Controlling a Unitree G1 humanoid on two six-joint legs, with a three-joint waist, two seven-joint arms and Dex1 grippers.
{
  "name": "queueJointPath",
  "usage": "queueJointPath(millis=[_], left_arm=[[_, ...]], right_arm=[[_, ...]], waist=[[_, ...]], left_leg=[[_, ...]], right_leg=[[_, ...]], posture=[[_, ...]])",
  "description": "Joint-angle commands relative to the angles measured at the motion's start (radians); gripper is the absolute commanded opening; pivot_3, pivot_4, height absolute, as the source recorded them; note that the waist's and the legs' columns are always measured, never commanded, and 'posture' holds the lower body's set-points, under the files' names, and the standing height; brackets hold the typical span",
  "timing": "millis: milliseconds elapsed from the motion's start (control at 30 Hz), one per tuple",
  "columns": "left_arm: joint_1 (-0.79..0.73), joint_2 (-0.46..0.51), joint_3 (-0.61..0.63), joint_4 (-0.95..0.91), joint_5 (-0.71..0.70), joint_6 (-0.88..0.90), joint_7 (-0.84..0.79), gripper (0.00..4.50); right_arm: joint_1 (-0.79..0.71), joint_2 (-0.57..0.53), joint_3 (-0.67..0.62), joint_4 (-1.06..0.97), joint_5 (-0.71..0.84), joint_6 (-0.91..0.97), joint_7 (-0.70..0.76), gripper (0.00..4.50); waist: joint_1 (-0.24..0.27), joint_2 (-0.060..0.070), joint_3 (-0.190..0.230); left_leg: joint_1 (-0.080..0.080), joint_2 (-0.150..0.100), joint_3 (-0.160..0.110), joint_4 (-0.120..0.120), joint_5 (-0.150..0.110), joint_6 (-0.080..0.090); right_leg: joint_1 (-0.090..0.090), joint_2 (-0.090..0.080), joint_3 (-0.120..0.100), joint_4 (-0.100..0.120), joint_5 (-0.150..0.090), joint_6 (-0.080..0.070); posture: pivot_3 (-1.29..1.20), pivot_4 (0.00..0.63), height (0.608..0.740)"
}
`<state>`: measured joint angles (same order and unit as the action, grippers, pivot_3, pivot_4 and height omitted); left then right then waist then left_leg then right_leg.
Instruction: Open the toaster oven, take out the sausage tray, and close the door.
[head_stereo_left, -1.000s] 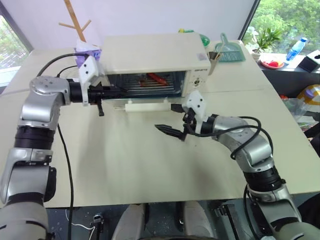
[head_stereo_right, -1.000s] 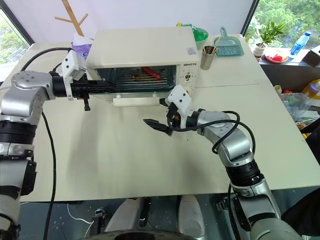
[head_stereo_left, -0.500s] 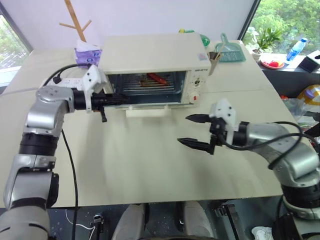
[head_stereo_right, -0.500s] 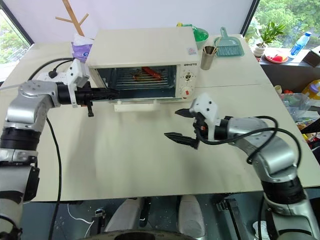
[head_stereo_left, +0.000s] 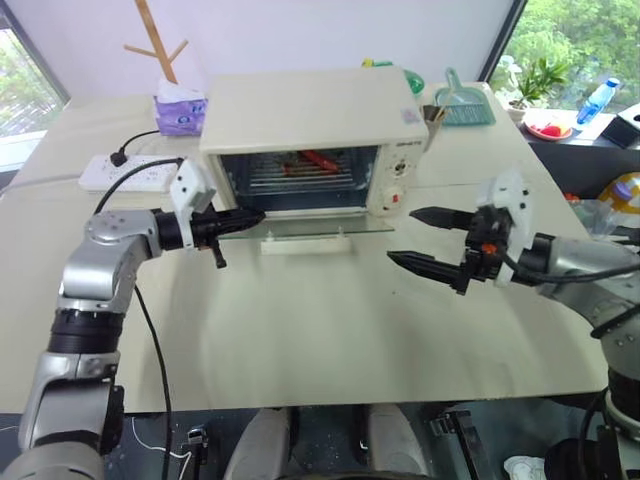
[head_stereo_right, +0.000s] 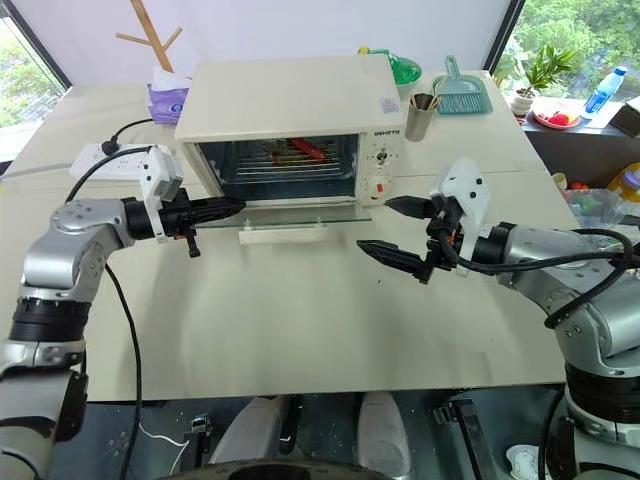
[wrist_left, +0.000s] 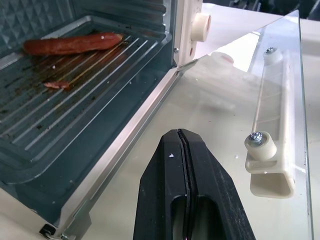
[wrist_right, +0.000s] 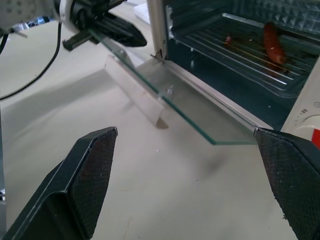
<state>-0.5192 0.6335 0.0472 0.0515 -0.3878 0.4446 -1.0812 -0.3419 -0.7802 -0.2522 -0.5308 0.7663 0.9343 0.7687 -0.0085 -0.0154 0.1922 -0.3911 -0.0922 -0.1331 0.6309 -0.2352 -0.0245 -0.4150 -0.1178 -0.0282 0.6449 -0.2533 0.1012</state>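
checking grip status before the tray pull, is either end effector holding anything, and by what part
Nothing is held. The left end effector is shut on nothing, over the open glass door; the right end effector hangs open, apart from the toaster oven.

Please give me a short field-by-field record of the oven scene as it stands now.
oven: on the table, front open
door: dropped flat, glass level, white handle under its outer edge
tray: inside the oven, on the rack level
sausage: red, lying toward the back of the tray
left gripper: fingers shut, empty, tips at the door's left corner
right gripper: fingers wide open, empty, above the table to the right of the door
task stage: door open, tray not yet taken out
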Motion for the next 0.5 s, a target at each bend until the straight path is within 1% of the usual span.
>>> queueJointPath(millis=[33, 167, 500], left_arm=[[0.066, -0.024, -0.052, 0.004, 0.002, 0.034, 0.005, 0.04], [0.056, -0.025, -0.038, 0.048, 0.018, 0.011, 0.016, 0.04], [-0.11, -0.001, 0.01, 0.243, 0.034, -0.051, 0.031, 0.04]], right_arm=[[-0.005, -0.017, -0.033, 0.003, 0.018, -0.009, -0.014, 4.5], [-0.02, -0.003, -0.03, 0.021, 0.017, -0.019, -0.039, 4.5], [-0.059, 0.001, 0.001, 0.068, 0.003, -0.049, -0.056, 4.5]], waist=[[0.001, 0.0, 0.0], [0.002, 0.001, -0.001], [0.019, 0.0, 0.0]], left_leg=[[0.001, 0.0, 0.0, 0.0, 0.0, 0.0], [0.002, 0.0, 0.0, 0.001, 0.0, 0.0], [0.001, 0.002, 0.0, 0.002, 0.0, 0.0]], right_leg=[[0.001, 0.0, 0.0, 0.0, 0.0, 0.0], [0.003, 0.0, 0.0, -0.001, 0.0, 0.0], [0.003, 0.001, -0.002, 0.0, 0.0, 0.001]], posture=[[0.0, 0.15, 0.74], [0.0, 0.15, 0.74], [0.0, 0.15, 0.74]])
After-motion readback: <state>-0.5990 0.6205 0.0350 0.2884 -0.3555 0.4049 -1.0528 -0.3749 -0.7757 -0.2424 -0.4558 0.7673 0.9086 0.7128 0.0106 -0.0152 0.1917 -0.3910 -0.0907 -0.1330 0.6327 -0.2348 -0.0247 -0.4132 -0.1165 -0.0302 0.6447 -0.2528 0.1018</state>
